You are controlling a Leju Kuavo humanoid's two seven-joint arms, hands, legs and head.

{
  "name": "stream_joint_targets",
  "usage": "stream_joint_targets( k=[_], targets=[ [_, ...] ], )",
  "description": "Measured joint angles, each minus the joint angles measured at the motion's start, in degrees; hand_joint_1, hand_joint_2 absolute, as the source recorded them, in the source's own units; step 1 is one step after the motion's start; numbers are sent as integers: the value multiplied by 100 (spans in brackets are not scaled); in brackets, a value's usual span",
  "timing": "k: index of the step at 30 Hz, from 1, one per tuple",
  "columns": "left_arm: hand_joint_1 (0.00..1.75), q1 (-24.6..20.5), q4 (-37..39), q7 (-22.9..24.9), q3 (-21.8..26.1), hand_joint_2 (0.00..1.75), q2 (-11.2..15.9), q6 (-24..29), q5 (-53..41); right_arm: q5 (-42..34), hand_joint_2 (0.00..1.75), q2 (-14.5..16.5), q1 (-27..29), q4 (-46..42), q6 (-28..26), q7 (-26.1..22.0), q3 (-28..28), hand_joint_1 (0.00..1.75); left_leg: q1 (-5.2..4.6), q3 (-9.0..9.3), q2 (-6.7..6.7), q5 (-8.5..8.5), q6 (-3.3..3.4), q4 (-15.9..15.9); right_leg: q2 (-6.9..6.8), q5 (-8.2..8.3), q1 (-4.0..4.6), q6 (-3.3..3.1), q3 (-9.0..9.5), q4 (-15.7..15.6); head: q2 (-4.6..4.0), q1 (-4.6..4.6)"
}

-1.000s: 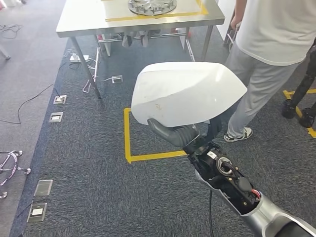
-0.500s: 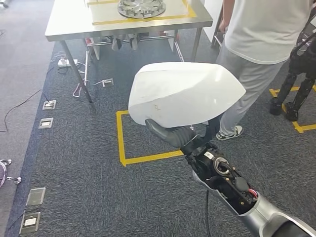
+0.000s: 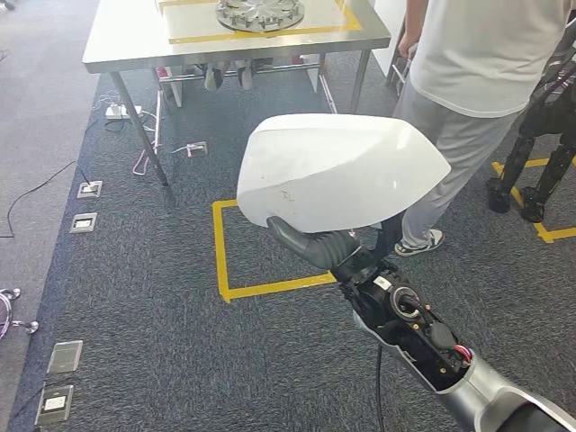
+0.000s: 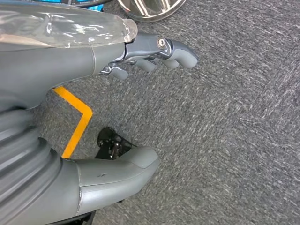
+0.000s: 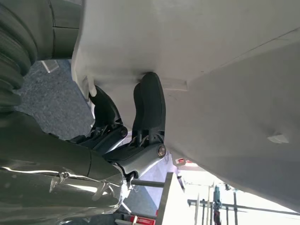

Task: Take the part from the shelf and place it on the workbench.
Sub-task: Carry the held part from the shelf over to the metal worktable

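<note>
White plastic, a smooth mirror-housing-shaped shell (image 3: pixel 339 171), is the part, and it rides on the right hand (image 3: pixel 326 245) in the near middle of the head view, carried above the dark carpet (image 3: pixel 156 342). The thumb curls over the shell's near left edge, and in the right wrist view the dark fingers (image 5: pixel 150 105) press up against its pale underside (image 5: pixel 212 70), so this hand is grasping the part from below. The shell's long axis runs left to right across the robot's front, blunt end to the left, tapered end to the right, roughly parallel to the near edge of the workbench.

The left hand (image 4: pixel 141 108) hangs low over the carpet, fingers (image 4: pixel 169 49) and thumb apart with nothing between them; it plays no part in the carry.

Just beyond the part a yellow tape square (image 3: pixel 224 261) marks the floor. To the far right a person in a white shirt (image 3: pixel 482 54) stands close beside the line of travel. Farthest off, ahead and somewhat left, is the steel workbench (image 3: pixel 136 36), with a round metal disc (image 3: pixel 260 13) inside a yellow taped outline. My judgement: the placing turns on carrying the part forward and leftward, well clear of the person, and setting it down lengthwise along the bench.
</note>
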Motion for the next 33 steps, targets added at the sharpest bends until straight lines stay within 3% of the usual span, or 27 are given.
stream_joint_targets(
  k=[9, 13, 15, 17, 18, 19, 20, 22, 23, 24, 27, 29, 33],
  targets=[
    [0, -4, 0, 0, 0, 175, 1, -31, 19, 16, 175, 1, 0, 7, 40, -4, -18, 175, -10, 11, -4, -15, 22, 6, 3, 0, -16, 19, 10, -15, 0, -1],
    [0, -19, 0, 0, 0, 175, 9, -31, 16, 26, 175, -1, 4, 9, 51, -11, -27, 175, 12, 136, 15, -29, 136, -150, -26, 26, -16, 103, 4, 127, -1, 2],
    [0, -23, 0, 0, 0, 175, 10, -32, 15, 28, 175, -1, -8, 9, 52, -15, -41, 175, 42, 248, 38, -20, 174, -213, -87, -206, -23, 114, -185, 535, -1, 24],
    [0, -24, 0, 0, 0, 175, 11, -33, 15, 29, 175, -1, 1, 12, 54, -16, -51, 175, 42, 275, 55, -36, 175, -216, -126, -530, -45, 136, -569, 1271, -1, 41],
    [0, -20, 0, 0, 0, 175, 8, -34, 15, 29, 175, -1, 15, 17, 55, -16, -54, 175, 47, 284, 60, -49, 162, -215, -138, -613, -65, 158, -738, 1544, -1, 43],
    [0, -16, 0, 0, 0, 175, 5, -35, 16, 29, 175, -1, 28, 23, 56, -15, -55, 175, 59, 299, 62, -66, 138, -212, -150, -596, -88, 182, -825, 1635, -1, 46],
    [0, -11, 0, 0, 0, 175, 1, -37, 16, 29, 175, -2, 34, 30, 56, -14, -58, 175, 77, 325, 61, -90, 104, -208, -164, -451, -114, 208, -789, 1481, -1, 52],
    [0, -6, 1, 0, 0, 175, 1, -40, 16, 29, 175, -2, 38, 42, 56, -13, -65, 175, 116, 399, 59, -156, 15, -191, -195, -30, -164, 263, -505, 750, -1, 71],
    [0, -10, 1, 0, 0, 175, 4, -42, 16, 29, 175, -3, 37, 47, 56, -12, -67, 175, 124, 419, 62, -192, -38, -168, -212, 49, -164, 258, -380, 409, -1, 84],
    [0, -13, 2, 0, 0, 175, 9, -43, 15, 29, 175, -3, 43, 52, 57, -11, -67, 175, 120, 421, 67, -225, -88, -150, -220, 80, -156, 218, -293, 216, -1, 90],
    [0, -27, 2, 0, 0, 175, 10, -44, 8, 30, 175, -3, 75, 56, 69, -22, -66, 175, 122, 429, 92, -275, -216, -80, -195, 23, -106, 5, -195, 173, 0, 29],
    [0, -44, 1, 0, 0, 175, 1, -44, 0, 34, 175, -4, 63, 51, 81, -29, -83, 175, 147, 276, 92, -271, -253, 252, -172, -14, -94, -83, -101, 157, -1, -6],
    [0, -53, 1, 8, -2, 175, -4, -44, -19, 45, 175, -6, 62, 46, 96, -32, -97, 175, 98, -776, 78, -635, -230, 1671, -141, -185, -29, -202, 110, 136, -1, -49]
  ],
)
